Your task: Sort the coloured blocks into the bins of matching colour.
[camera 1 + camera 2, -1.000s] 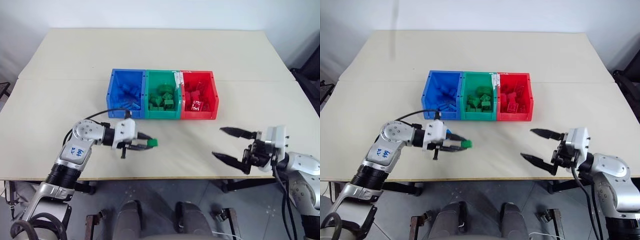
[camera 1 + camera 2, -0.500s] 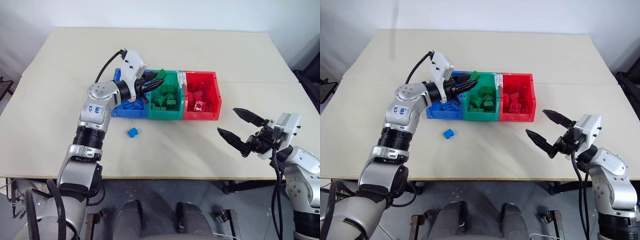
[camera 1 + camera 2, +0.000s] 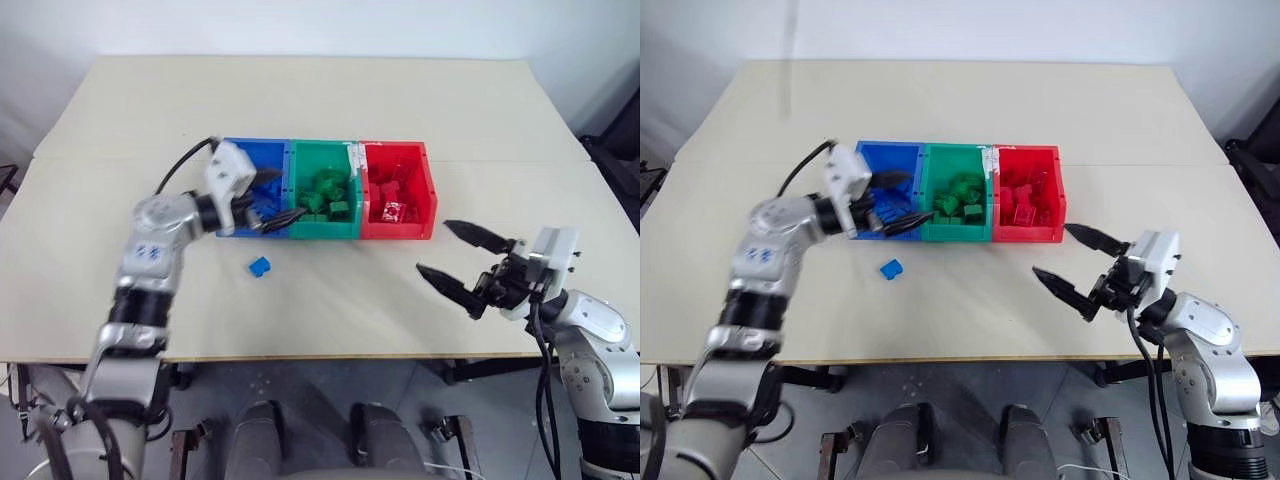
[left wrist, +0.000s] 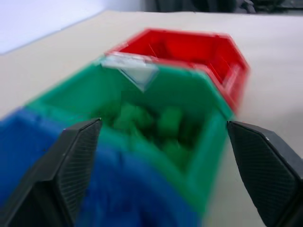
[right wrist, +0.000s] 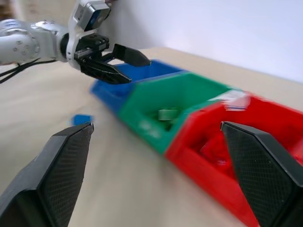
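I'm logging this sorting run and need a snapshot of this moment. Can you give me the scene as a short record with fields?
surface: beige table
bins: blue bin, green bin, red bin, joined in a row
bin contents: blocks of matching colour in each
loose block: blue block on the table, in front of the blue bin
left gripper: jaws open, empty, over the blue bin beside the green one
right gripper: jaws open, empty, above the table in front of the red bin
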`<state>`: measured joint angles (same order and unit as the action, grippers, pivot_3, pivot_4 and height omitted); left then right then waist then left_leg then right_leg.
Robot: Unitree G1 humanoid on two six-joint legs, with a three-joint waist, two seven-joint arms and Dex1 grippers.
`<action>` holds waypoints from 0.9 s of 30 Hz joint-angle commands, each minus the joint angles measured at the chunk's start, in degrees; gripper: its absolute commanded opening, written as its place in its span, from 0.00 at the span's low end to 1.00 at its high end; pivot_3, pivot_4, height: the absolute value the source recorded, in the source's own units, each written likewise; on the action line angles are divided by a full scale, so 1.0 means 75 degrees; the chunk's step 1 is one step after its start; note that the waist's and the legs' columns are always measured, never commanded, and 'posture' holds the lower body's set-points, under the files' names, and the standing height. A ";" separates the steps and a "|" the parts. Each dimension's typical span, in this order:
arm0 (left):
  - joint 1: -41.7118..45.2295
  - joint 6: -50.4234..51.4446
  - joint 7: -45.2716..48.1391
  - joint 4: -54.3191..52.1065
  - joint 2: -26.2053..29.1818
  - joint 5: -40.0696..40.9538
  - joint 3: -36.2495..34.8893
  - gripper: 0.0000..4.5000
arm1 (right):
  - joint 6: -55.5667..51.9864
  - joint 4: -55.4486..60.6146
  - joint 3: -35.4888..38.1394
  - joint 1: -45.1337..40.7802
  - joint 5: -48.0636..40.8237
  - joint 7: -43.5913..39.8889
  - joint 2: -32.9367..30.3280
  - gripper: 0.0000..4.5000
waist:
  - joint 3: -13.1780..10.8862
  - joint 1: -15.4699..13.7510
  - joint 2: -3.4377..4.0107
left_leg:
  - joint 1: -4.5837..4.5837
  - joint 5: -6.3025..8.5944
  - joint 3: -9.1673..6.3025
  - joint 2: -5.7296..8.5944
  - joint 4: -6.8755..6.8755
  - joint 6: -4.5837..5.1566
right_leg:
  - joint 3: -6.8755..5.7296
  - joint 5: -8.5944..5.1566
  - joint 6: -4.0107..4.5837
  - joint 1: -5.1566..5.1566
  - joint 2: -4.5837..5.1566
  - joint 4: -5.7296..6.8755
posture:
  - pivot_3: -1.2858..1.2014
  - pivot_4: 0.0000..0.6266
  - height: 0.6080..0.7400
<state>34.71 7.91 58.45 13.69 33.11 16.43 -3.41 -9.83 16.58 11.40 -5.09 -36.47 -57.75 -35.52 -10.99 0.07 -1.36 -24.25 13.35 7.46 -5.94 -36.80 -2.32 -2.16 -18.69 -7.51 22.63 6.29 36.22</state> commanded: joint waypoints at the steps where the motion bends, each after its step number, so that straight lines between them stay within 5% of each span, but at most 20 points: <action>1: -0.1429 0.0007 0.0418 -0.1601 0.0587 0.0965 -0.1149 0.99 | 0.0013 0.0189 -0.0208 -0.0159 -0.0084 -0.0501 -0.0148 1.00 | 0.0000 0.0017 0.0000 | 0.0001 0.0002 0.0001 -0.0002 0.0005 -0.0001 | -0.0002 0.0000 0.0000 0.0001 0.0001 -0.0001 | 0.52 0.24 1.00; 8: -0.4257 -0.0977 0.0007 -0.1240 0.1214 0.0811 -0.3120 0.99 | 0.0011 -0.0363 -0.0943 -0.0853 0.0119 -0.1598 -0.0263 1.00 | 0.0000 0.0018 0.0000 | 0.0010 0.0039 0.0009 -0.0006 -0.0009 0.0044 | -0.0015 -0.0004 0.0012 -0.0002 0.0017 -0.0006 | 0.52 0.24 1.00; 14: -0.5295 -0.1004 0.0021 -0.1095 0.1315 0.1017 -0.3629 0.99 | 0.0205 -0.1021 -0.1131 -0.1174 0.0345 -0.2317 -0.0420 1.00 | 0.0003 0.0006 -0.0005 | 0.0008 0.0059 0.0012 -0.0002 -0.0009 0.0051 | -0.0056 -0.0003 0.0030 -0.0012 0.0047 -0.0029 | 0.52 0.24 1.00; 22: -0.5072 0.0578 -0.0859 -0.2985 0.0742 0.1551 -0.2594 0.99 | 0.0261 -0.1238 -0.0913 -0.1230 0.0511 -0.2256 -0.0423 1.00 | 0.0003 0.0010 -0.0004 | 0.0009 0.0067 0.0026 -0.0015 -0.0005 0.0045 | -0.0083 -0.0003 0.0030 -0.0006 0.0049 -0.0028 | 0.52 0.24 1.00; 27: -0.4470 0.1227 -0.1889 -0.3584 0.0263 0.0883 -0.1409 0.99 | 0.0372 -0.1406 -0.0431 -0.0798 0.0490 -0.2111 -0.0517 1.00 | 0.0005 0.0001 -0.0006 | 0.0009 0.0069 0.0033 -0.0018 -0.0011 0.0044 | -0.0083 -0.0001 0.0026 -0.0005 0.0043 -0.0025 | 0.52 0.24 1.00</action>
<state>0.20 16.05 46.76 -11.18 35.16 24.88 -15.35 -8.31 6.08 6.14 -11.82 -32.58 -73.48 -38.43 -10.95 0.08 -1.41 -24.16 13.86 7.71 -6.07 -36.88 -1.99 -2.78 -18.70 -7.31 22.60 6.60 36.05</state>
